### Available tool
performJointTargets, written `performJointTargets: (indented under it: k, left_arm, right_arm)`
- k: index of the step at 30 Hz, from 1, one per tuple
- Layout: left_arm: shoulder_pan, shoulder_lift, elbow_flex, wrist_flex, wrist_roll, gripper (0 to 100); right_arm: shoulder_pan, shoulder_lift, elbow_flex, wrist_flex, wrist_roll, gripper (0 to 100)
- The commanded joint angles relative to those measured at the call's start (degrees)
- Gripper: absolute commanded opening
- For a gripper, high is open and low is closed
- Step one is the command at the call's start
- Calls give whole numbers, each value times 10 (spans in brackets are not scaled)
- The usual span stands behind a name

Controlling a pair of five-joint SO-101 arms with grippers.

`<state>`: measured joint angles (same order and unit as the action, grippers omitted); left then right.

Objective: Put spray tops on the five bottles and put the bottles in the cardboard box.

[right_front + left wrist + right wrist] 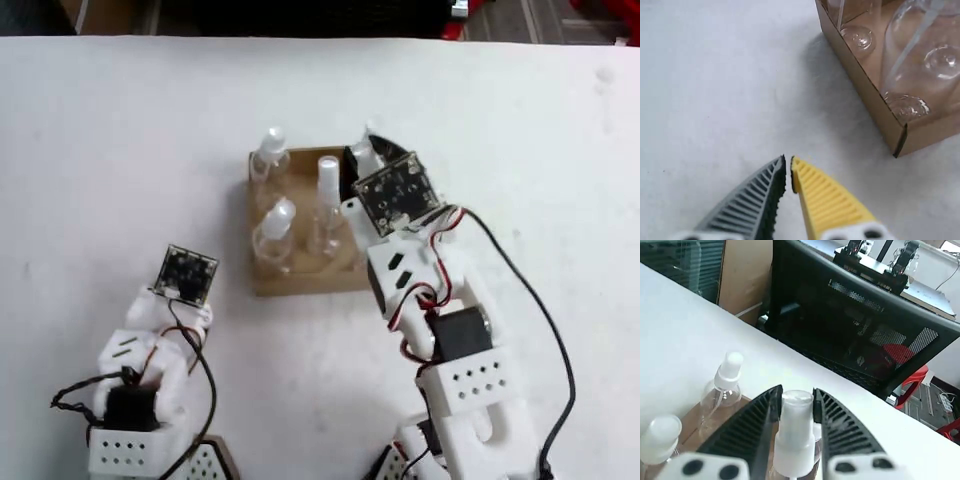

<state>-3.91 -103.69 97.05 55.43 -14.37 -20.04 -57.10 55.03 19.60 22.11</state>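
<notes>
Bottles [277, 228] with spray tops are stood upright in the box [300, 282], so that they pack side by side. One more bottle [792, 440] is clamped at its top by the right tool [796, 392] over the box's far right corner, seemingly for lowering in. The left tool [788, 167] is held together, idle beside the box. That closure is shown by the left wrist view, and the clamp by the right wrist view; both are hidden from above.

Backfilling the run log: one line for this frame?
right gripper: shut on capped bottle at cardboard box | left gripper: shut, beside box | in box: four other bottles, capped
</notes>
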Motion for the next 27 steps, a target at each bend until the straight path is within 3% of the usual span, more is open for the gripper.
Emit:
performJointTargets:
  k: [1, 13, 20, 27]
  left_arm:
    - [0, -7, -1, 9, -4, 24]
    - [1, -7, -1, 11, -4, 24]
    - [1, -7, -1, 11, -4, 24]
    - [1, -7, -1, 11, -4, 24]
  right_arm:
    - [7, -9, 47, -95, -7, 15]
    - [7, -9, 100, -128, -11, 15]
    - [57, -9, 112, -128, -119, 15]
    - [69, -22, 149, -128, -127, 15]
